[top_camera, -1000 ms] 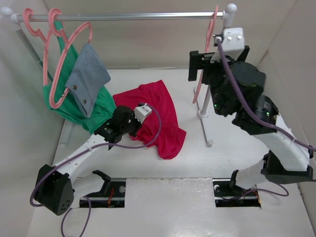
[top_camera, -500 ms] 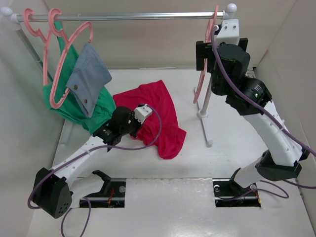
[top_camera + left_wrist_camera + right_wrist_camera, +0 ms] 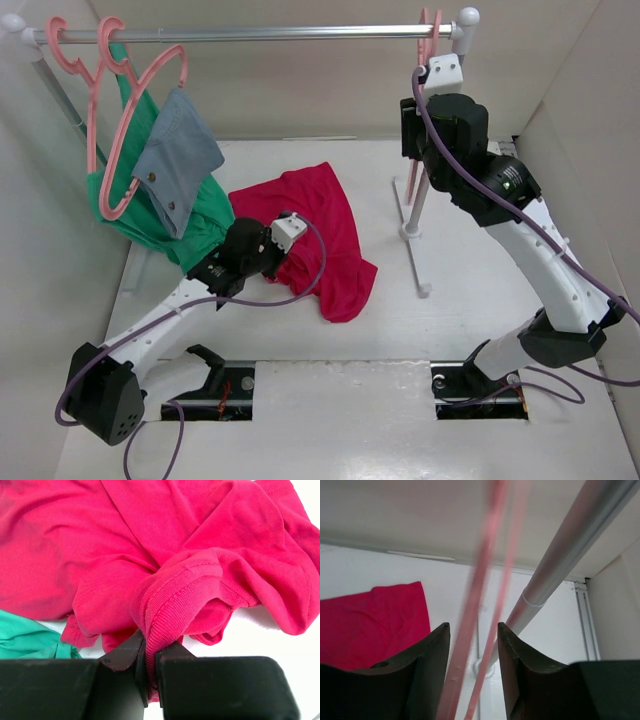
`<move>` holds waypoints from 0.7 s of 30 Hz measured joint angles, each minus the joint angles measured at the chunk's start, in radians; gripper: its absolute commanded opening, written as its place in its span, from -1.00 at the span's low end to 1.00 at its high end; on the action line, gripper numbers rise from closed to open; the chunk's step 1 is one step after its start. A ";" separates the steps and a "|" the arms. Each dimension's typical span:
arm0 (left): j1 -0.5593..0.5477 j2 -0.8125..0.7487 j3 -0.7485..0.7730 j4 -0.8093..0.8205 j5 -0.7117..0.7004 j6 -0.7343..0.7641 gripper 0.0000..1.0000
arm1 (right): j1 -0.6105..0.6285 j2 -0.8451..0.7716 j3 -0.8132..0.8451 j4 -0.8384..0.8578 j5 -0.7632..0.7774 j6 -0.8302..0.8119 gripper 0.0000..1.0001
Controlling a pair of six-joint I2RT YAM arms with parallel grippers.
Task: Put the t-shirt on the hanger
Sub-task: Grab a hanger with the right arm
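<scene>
The crimson t-shirt [image 3: 335,215] lies crumpled on the white table, left of centre. My left gripper [image 3: 272,250] is at its near-left edge, shut on a ribbed fold of the t-shirt [image 3: 175,545], which bunches up from between the jaws of the left gripper [image 3: 150,652]. The salmon-pink hanger [image 3: 429,40] hangs at the right end of the rail. My right gripper [image 3: 412,125] is raised to it. In the right wrist view two blurred strands of the hanger [image 3: 470,615] run between the jaws of the right gripper [image 3: 472,630], which stand partly apart around them.
A silver rail [image 3: 250,33] spans the back; its right post stands on a foot [image 3: 410,230]. At the left end, pink hangers [image 3: 110,70] carry a green garment [image 3: 200,215] and a grey-blue cloth [image 3: 178,160]. Walls close in on both sides.
My right arm has swung down and back towards the rail's right end, and its jaws have narrowed around the hanger. The left gripper and the t-shirt have hardly moved.
</scene>
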 measured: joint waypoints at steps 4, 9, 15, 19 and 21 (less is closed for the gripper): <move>0.000 -0.007 -0.010 0.006 0.000 0.000 -1.00 | -0.016 -0.008 -0.006 -0.013 -0.042 0.023 -0.75; 0.000 -0.007 -0.010 0.007 0.000 0.000 -1.00 | -0.016 -0.009 -0.006 -0.014 -0.087 0.031 -1.00; 0.000 -0.007 -0.010 0.007 0.000 0.000 -1.00 | -0.018 -0.021 -0.006 -0.007 -0.234 -0.019 -1.00; 0.000 -0.007 -0.010 0.007 0.000 0.000 -1.00 | -0.018 -0.047 -0.006 0.013 -0.404 -0.087 -1.00; 0.000 -0.007 -0.010 0.007 0.000 0.000 -1.00 | -0.018 -0.058 -0.005 0.025 -0.501 -0.121 -1.00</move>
